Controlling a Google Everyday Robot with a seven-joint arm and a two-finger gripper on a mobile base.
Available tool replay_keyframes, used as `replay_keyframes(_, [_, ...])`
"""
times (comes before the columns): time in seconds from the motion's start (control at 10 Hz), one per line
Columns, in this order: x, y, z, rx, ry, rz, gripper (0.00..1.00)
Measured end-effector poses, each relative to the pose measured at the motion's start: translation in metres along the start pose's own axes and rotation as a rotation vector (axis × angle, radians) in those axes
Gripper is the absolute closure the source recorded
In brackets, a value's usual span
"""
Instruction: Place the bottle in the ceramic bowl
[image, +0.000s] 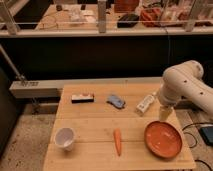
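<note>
One gripper (165, 116), hanging at the far rim of one orange plate (162, 140); one bottle (145, 104) just left of the jaws; one white bowl (65, 138); one carrot (117, 141); one black-and-white box (82, 98); one blue lump (116, 101).

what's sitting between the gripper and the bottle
Nothing visible. The gripper hangs just right of the bottle, with only tabletop between them; the blue object lies on the bottle's left side.
</note>
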Motion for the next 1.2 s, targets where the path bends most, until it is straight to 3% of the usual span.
replay_keyframes(1.2, [-0.004, -0.015, 0.004, 0.025, 0.003, -0.027, 0.2])
